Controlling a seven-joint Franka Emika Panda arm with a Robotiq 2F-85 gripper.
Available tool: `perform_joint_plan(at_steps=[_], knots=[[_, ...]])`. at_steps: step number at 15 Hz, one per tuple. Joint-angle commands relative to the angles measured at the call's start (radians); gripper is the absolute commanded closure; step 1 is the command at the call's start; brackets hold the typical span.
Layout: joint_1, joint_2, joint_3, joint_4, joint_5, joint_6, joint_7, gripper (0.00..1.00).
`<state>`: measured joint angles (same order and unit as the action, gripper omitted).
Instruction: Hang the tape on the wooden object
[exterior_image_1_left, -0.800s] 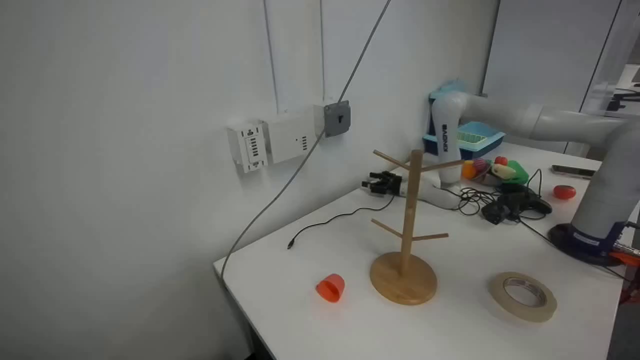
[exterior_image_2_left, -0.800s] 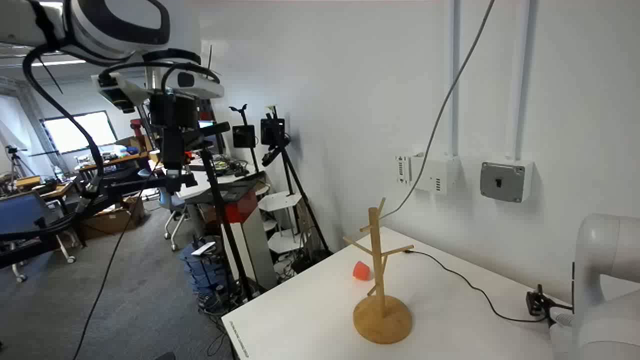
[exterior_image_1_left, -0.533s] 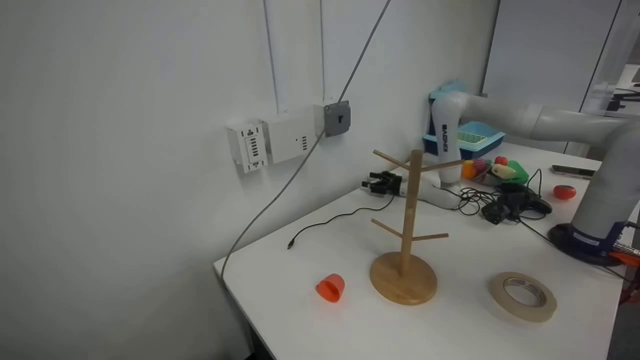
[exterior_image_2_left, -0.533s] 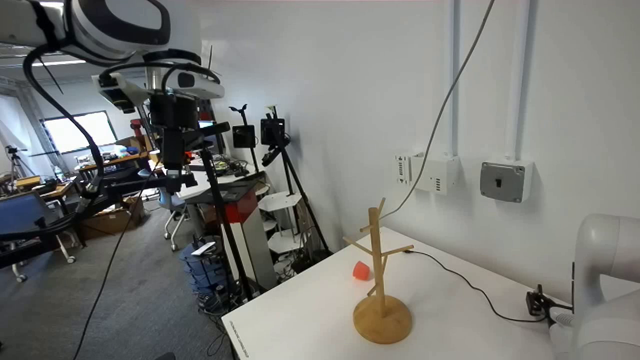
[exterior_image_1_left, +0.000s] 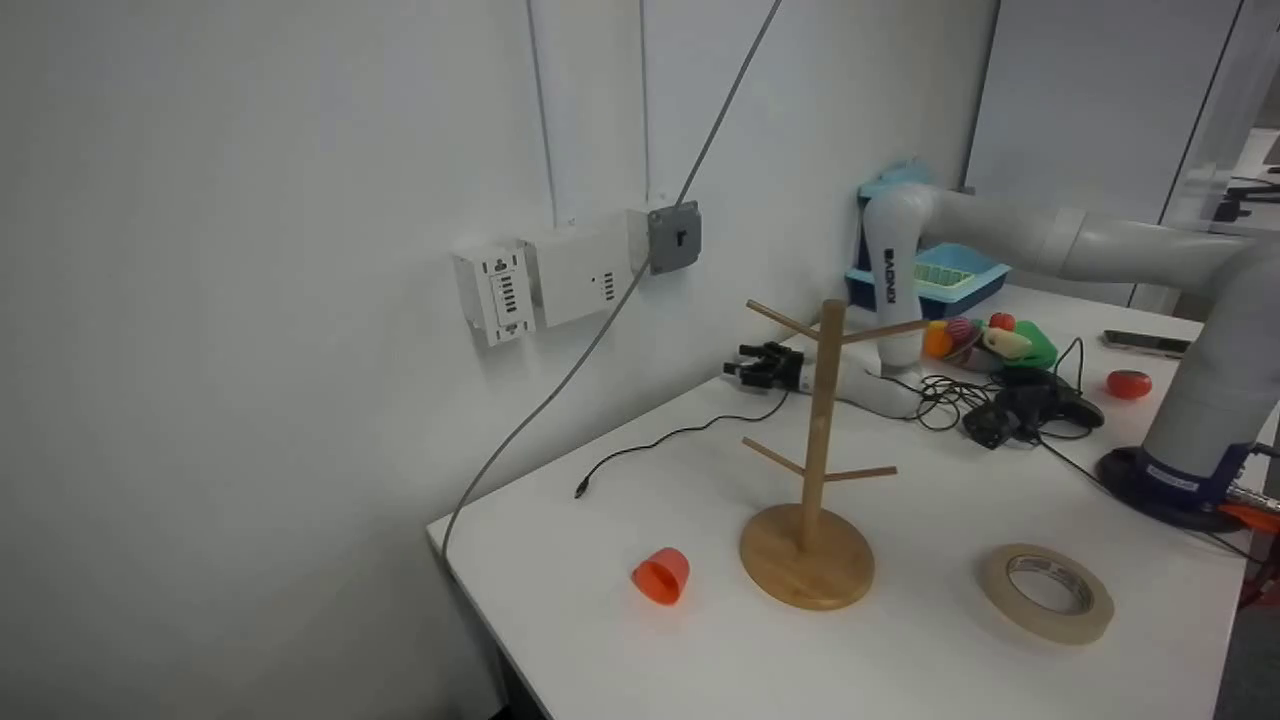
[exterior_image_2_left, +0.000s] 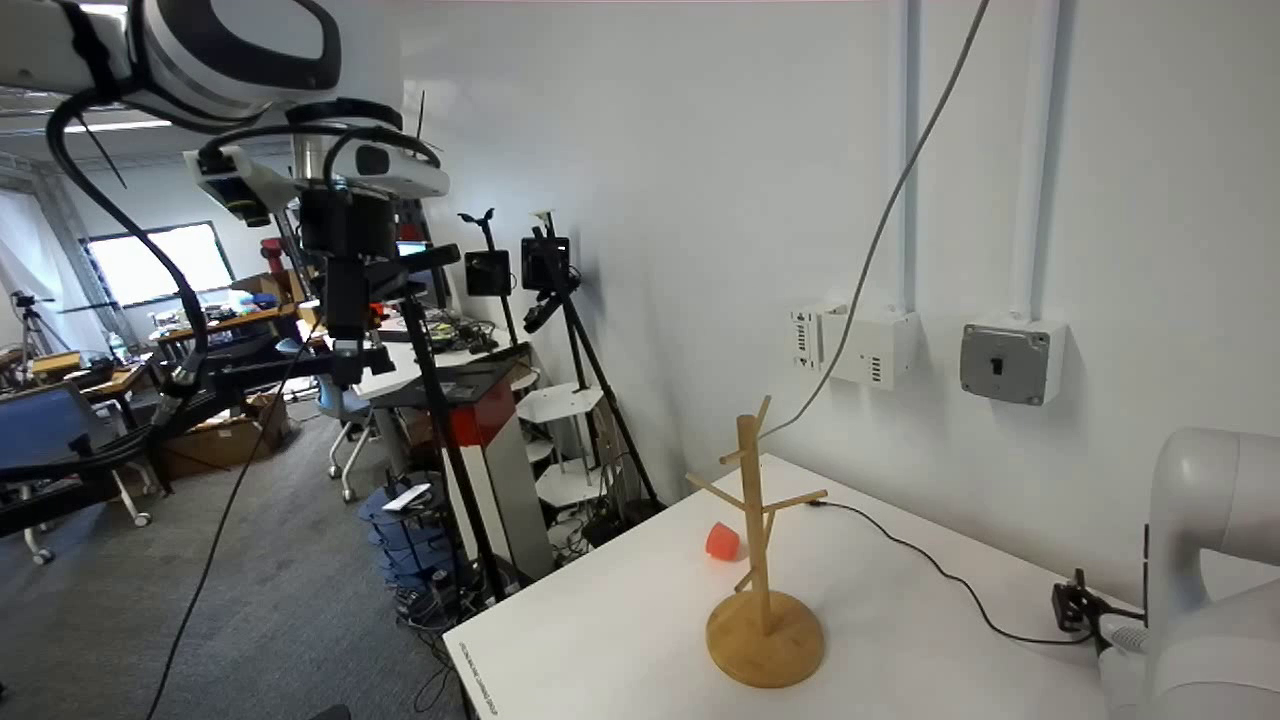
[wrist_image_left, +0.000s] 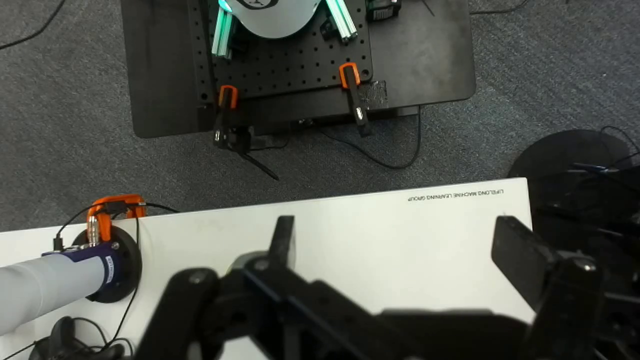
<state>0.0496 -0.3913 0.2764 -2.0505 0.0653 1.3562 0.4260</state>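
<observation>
The tape (exterior_image_1_left: 1055, 628), a flat beige ring, lies on the table to the right of the wooden object (exterior_image_1_left: 817, 430) in an exterior view. In both exterior views the wooden object (exterior_image_2_left: 754, 520) stands upright on its round base, its pegs bare. My gripper (wrist_image_left: 395, 225) is open, its fingers wide apart with only white tabletop seen between them. In an exterior view the arm (exterior_image_2_left: 250, 60) holds it high on the left, well away from the stand. Behind the left finger in the wrist view, a pale curved sliver, apparently the tape (wrist_image_left: 242, 260), peeks out. The wooden object is hidden there.
An orange-red cup (exterior_image_1_left: 661, 576) lies near the stand. A second grey robot arm (exterior_image_1_left: 1205, 400) is fixed at the table's right, with a black controller (exterior_image_1_left: 1030, 405) and cables. A black cable (exterior_image_1_left: 690, 430) runs along the wall side. The white table (wrist_image_left: 380, 280) ends over carpet.
</observation>
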Motion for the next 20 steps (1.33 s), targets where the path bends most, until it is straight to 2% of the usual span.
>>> perform_joint_plan(at_steps=[1,13,20], knots=[[0.018,0.003,-0.014,0.003,-0.004,-0.002,0.006,0.0],[0.018,0.003,-0.014,0.003,-0.004,-0.002,0.006,0.0],[0.005,-0.034,-0.056,-0.126,-0.044,0.125,-0.045,0.0]])
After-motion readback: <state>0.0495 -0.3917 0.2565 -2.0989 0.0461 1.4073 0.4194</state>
